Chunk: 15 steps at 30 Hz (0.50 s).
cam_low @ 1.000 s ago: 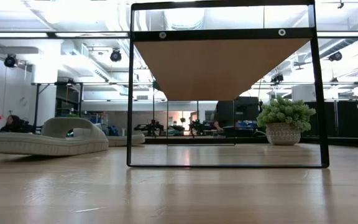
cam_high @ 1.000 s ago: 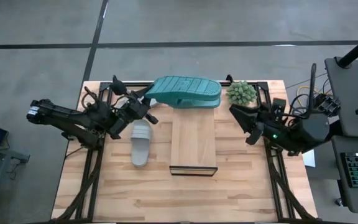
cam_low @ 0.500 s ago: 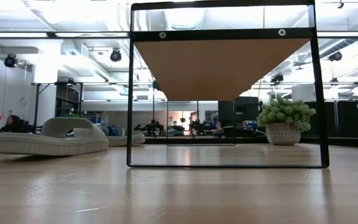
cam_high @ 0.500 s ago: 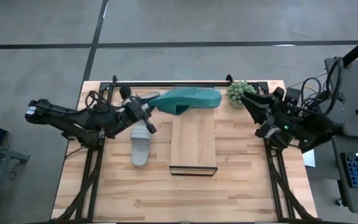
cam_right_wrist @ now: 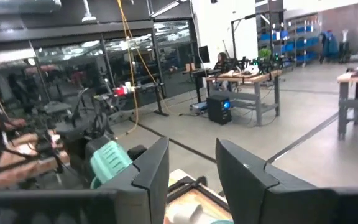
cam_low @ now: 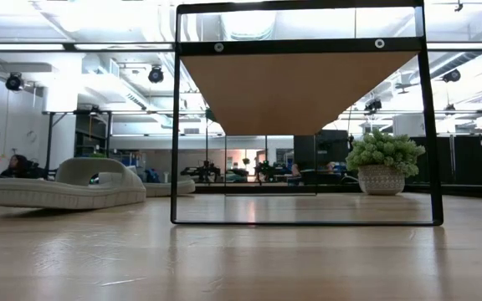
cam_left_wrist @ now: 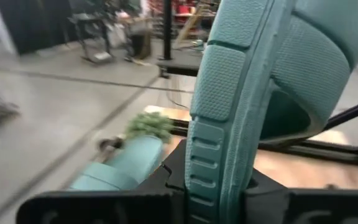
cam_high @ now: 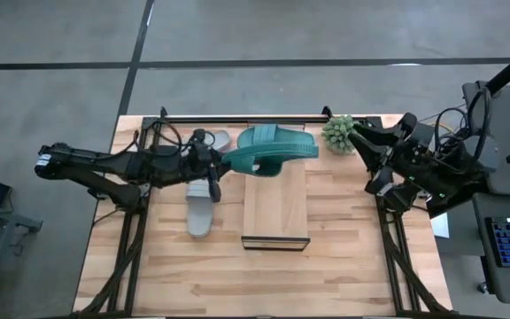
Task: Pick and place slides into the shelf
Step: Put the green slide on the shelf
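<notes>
My left gripper [cam_high: 217, 165] is shut on a teal slide [cam_high: 277, 143], which hangs on its edge above the far end of the shelf [cam_high: 275, 208]. In the low view the shelf [cam_low: 299, 92] stands as a dark frame under a wooden top. One grey slide [cam_high: 200, 209] lies sole-down on the table left of the shelf, and a second [cam_high: 222, 139] lies near the far edge. Another teal shape [cam_left_wrist: 118, 167] shows past my left fingers; I cannot tell what it is. My right gripper [cam_right_wrist: 191, 168] hovers open and holds nothing, at the far right beside a plant. My left gripper pinches the teal slide's end nearest the arm [cam_left_wrist: 219, 186] between its two fingers. The fingers come level from the table's left and point along the slide. The slide stands on its edge, strap [cam_high: 257, 165] toward the near side, lifted clear of the shelf.
A small potted plant [cam_high: 343, 133] stands at the far right corner, close to my right gripper [cam_high: 367, 146]. A black bar [cam_high: 237, 117] runs along the table's far edge. Bare tabletop [cam_high: 237, 275] lies in front of the shelf.
My left gripper has rolled and sunk a little. The teal slide has turned from sole-up onto its edge and stays over the shelf's far end. This uncovers the grey slide by the far edge. My right gripper has drawn toward the table's far right corner and rolled.
</notes>
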Each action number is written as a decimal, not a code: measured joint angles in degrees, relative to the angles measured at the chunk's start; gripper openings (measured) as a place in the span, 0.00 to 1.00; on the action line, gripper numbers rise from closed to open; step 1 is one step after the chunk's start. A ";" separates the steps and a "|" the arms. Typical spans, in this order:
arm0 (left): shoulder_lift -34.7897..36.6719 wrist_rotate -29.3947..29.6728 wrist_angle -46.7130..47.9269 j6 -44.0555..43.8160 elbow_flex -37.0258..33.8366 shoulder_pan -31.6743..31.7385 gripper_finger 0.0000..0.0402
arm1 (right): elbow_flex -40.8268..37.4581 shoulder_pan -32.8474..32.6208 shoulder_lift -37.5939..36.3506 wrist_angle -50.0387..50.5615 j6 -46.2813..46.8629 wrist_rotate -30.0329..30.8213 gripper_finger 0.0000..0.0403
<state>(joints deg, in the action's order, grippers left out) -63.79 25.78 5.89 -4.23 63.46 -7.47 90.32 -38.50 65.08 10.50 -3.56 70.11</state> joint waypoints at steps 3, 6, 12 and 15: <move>-0.05 -5.09 0.36 -4.63 0.00 1.69 0.05 | 0.00 0.00 0.00 1.03 -1.94 0.00 0.31; -0.26 -11.54 -0.94 -9.70 -0.02 3.13 0.05 | 0.00 0.00 -0.17 5.33 -1.63 0.00 0.32; -0.72 -20.99 -0.57 -14.95 -0.18 4.23 0.05 | -0.02 0.00 -0.57 16.92 7.52 2.87 0.32; -0.70 -21.31 -0.54 -14.97 -0.18 4.23 0.05 | -0.02 0.00 -0.63 20.59 9.84 3.18 0.34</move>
<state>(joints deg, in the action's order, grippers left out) -64.49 4.47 5.34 -19.20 63.29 -3.25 90.30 -38.50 64.45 31.09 6.29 73.29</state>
